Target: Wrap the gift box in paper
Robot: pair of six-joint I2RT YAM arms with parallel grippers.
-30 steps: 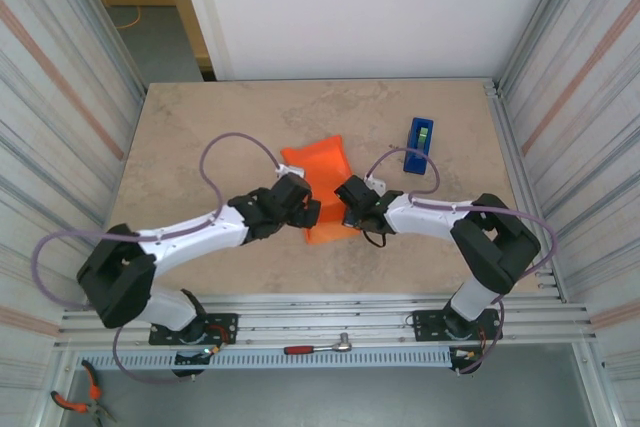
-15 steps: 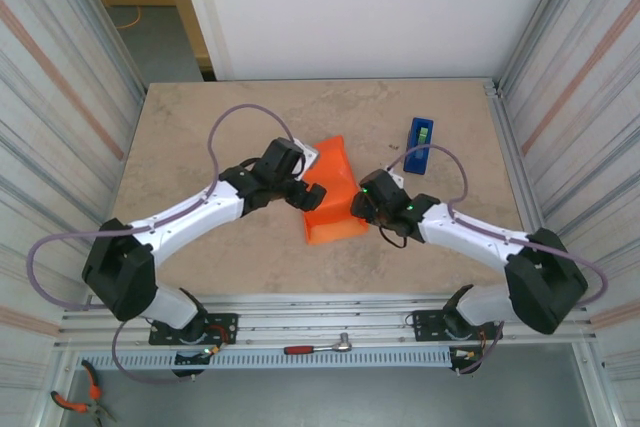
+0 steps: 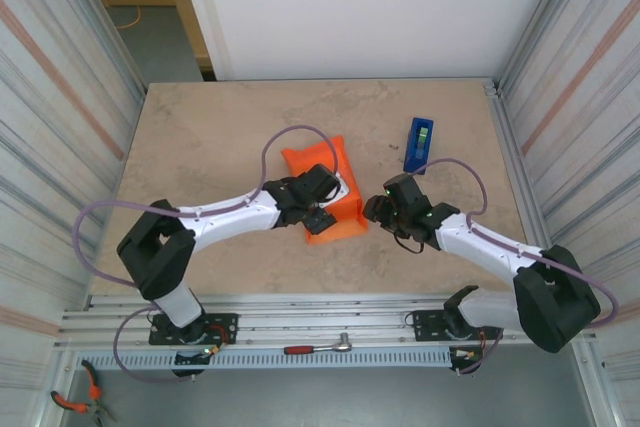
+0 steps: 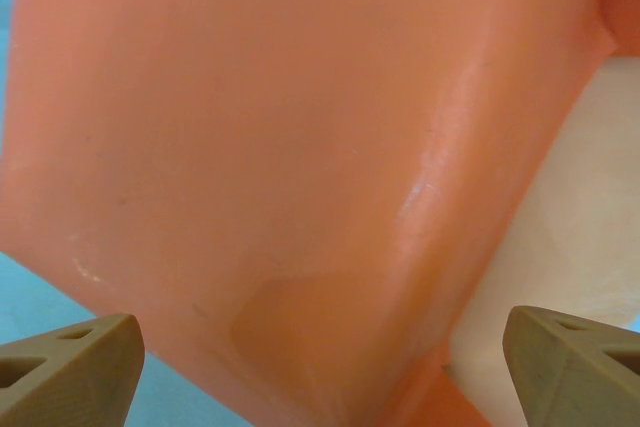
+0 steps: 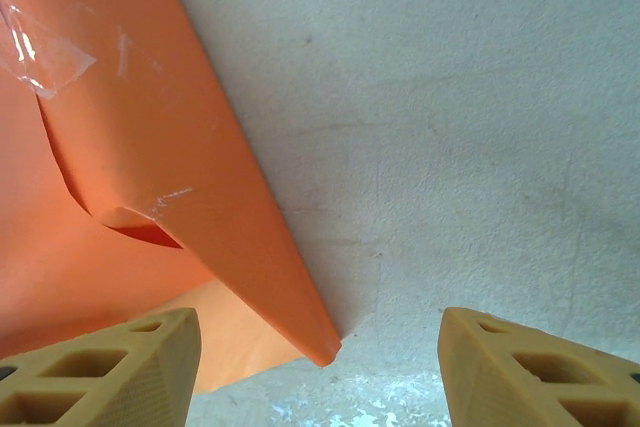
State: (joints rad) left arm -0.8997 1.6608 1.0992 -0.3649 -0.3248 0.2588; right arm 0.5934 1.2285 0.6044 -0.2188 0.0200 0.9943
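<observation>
Orange thin plain paper [image 3: 318, 159] is lying folded into a puffy parcel near the middle of the beige stone-look table [image 3: 200, 127]. In the top view its long axis is running roughly from 11 to 5 o'clock. By my judgement the small pink gift box is sitting inside those folds, covered all round.

The left gripper [image 3: 320, 212] is hovering right over the parcel's near half. In the left wrist view its gripper [image 4: 320, 365] is standing released, tan fingertips [image 4: 70, 367] wide apart, with the paper [image 4: 300, 147] beyond them and nothing grasped.

The right gripper [image 3: 378, 209] is waiting just beside the parcel, which lies at its 9 o'clock. In the right wrist view the gripper [image 5: 320, 367] is also spread and grasping nothing. A pointed loose flap [image 5: 290, 297] of the paper [image 5: 120, 147] is ending between its fingers, and a scrap of clear tape [image 5: 40, 42] is clinging higher up.

That flap looks like the coming move's target, and the right arm is nearer to it.

A narrow blue tape dispenser [image 3: 418, 147], carrying its green roll [image 3: 425, 128], is standing at the parcel's 2 o'clock, well apart.
</observation>
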